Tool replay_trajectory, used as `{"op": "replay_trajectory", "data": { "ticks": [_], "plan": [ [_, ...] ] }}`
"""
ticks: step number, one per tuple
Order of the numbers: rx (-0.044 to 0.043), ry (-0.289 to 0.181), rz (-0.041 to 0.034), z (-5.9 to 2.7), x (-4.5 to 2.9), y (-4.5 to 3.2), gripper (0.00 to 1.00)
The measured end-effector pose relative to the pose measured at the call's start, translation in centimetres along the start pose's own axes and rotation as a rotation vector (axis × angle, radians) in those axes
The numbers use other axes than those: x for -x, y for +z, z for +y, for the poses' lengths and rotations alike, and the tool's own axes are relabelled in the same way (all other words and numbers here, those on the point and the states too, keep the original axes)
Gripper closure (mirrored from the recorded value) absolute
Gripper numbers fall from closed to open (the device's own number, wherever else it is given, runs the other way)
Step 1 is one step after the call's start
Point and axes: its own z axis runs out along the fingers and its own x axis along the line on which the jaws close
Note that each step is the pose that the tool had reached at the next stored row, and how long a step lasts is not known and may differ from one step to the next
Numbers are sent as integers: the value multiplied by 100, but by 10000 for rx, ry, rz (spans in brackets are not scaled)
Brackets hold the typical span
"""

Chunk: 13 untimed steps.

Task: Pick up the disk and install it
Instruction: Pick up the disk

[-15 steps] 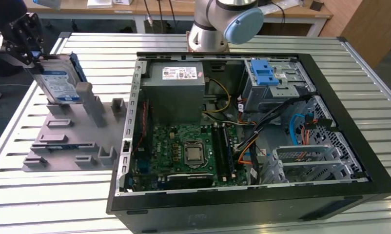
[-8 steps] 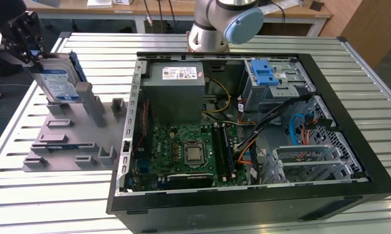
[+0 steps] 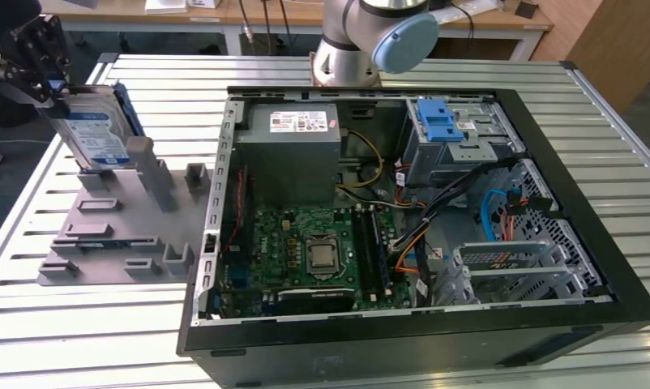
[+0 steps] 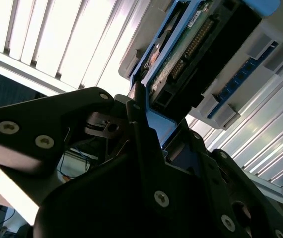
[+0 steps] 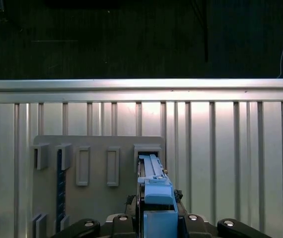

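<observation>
The gripper (image 3: 50,87) is up at the exterior view's far left, and its fingers are clamped on the top edge of the disk (image 3: 92,134). The disk stands on edge, tilted a little, label side facing the camera, blue bracket along its sides. Its lower end is down among the tall posts of the grey holder (image 3: 109,243) on the slatted table (image 3: 109,340); whether it sits in a slot there cannot be told.

In the first wrist view, the disk (image 5: 154,183) runs edge-on from between the fingers toward one slot of the holder (image 5: 99,198). Another slot holds a dark blue strip (image 5: 60,183), and the slots between look bare. In the second wrist view, a black finger (image 4: 141,129) presses against the blue bracket, with the disk's underside (image 4: 196,49) just beyond.

Over to the exterior view's right, well apart from the disk, lies the open computer case (image 3: 412,344). Inside it are a grey power supply (image 3: 292,154), a green circuit board (image 3: 303,243), a metal cage (image 3: 471,142) with a blue latch (image 3: 438,121), and loose cables (image 3: 487,211).
</observation>
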Motion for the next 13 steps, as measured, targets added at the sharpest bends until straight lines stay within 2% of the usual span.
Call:
{"op": "replay_trajectory", "data": {
  "ticks": [13],
  "plan": [
    [0,0,0,1,1,-71,64]
  ]
}}
